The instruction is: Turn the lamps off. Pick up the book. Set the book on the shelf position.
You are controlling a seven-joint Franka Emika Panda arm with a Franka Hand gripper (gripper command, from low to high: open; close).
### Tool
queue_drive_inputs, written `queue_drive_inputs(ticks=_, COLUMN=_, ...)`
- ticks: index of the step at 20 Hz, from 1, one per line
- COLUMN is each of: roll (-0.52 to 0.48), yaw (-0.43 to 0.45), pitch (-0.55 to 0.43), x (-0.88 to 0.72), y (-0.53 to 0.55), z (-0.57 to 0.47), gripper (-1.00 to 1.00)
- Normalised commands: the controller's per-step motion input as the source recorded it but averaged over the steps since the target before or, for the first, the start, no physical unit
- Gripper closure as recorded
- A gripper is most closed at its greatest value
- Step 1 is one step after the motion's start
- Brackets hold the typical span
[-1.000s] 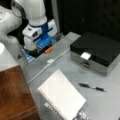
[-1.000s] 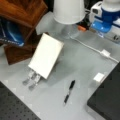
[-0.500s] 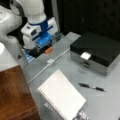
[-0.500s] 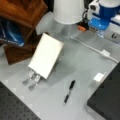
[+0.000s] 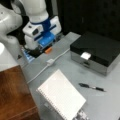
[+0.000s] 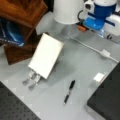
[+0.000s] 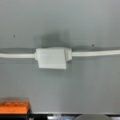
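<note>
Your claw (image 5: 37,51) hangs high over the grey table (image 5: 62,65) near the white cord switch (image 7: 51,58), and you cannot tell if it is wide or narrow, while the book (image 5: 61,97) leans tilted beside the brown shelf (image 5: 13,92), away from the claw.

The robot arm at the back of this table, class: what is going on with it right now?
The arm's claw hangs high above a white inline cord switch, holding nothing visible. The book remains propped on the grey table beside a pen, not yet on the shelf position.
</note>
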Motion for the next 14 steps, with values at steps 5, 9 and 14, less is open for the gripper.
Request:
queue_drive_inputs(ticks=5, roll=-0.096, yaw=0.201, pitch=0.357, x=0.75, y=-0.25, z=0.31, gripper=-1.0)
queue_drive_inputs(ticks=9, roll=-0.101, yaw=0.204, pitch=0.327, x=0.68, y=-0.24, z=0.3, gripper=-1.0)
queue_drive_inputs(ticks=14, roll=-0.046, yaw=0.181, pitch=0.26, x=0.52, y=-0.19, z=0.24, gripper=-1.0)
